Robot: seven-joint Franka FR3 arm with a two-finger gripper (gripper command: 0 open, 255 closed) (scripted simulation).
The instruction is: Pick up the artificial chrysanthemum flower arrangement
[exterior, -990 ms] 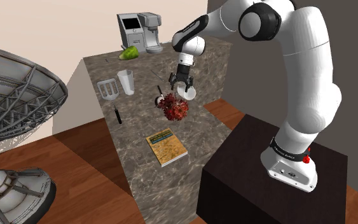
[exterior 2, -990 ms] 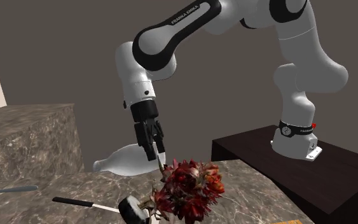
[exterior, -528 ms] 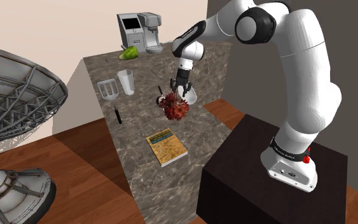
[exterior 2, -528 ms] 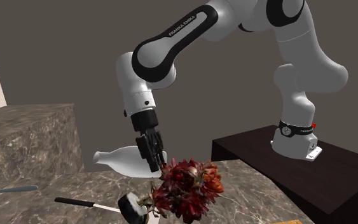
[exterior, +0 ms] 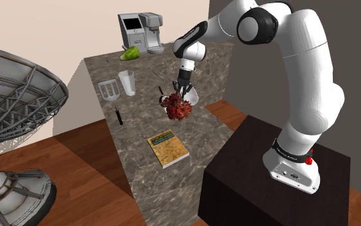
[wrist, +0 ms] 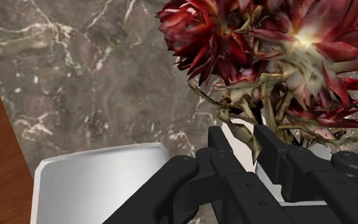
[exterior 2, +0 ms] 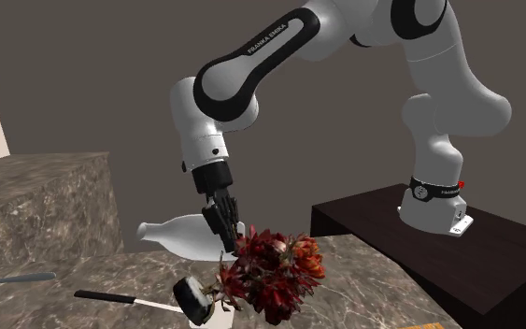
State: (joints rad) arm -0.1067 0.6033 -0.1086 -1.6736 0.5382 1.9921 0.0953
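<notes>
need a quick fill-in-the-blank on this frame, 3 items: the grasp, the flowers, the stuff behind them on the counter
1. The hand grips the flower arrangement by its ____.
2. The arrangement's blooms are dark ____.
3. The white bottle behind the hand lies on its ____.
Missing words: stems; red; side.

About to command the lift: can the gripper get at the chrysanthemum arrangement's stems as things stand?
Likely yes. The gripper is down at the stems of the flower arrangement and seems to clasp them, with nothing in between. The white bottle lies beside it, not in the way.
</notes>
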